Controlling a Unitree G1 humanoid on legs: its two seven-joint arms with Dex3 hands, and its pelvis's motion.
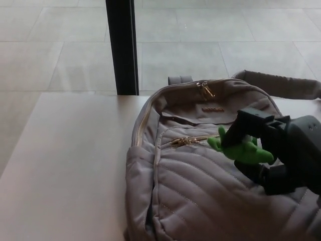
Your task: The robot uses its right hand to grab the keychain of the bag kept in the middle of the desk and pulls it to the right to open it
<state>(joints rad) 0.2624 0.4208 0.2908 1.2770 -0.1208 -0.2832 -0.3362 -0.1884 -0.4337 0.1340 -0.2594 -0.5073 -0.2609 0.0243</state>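
We see the grey bag (200, 175) lying at the centre-right of the frame on the pale worktop (65, 165). Our right hand (273, 150) enters from the right edge, its fingers (251, 128) clenched around the green keychain (241, 150), which sits just right of the front pocket's gold zipper (188, 140).

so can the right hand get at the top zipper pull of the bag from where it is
Probably yes. The top zipper pull lies exposed on the bag, nothing covering it, just up and left of the right hand. But that hand is shut on the green keychain, so it would have to let go first.
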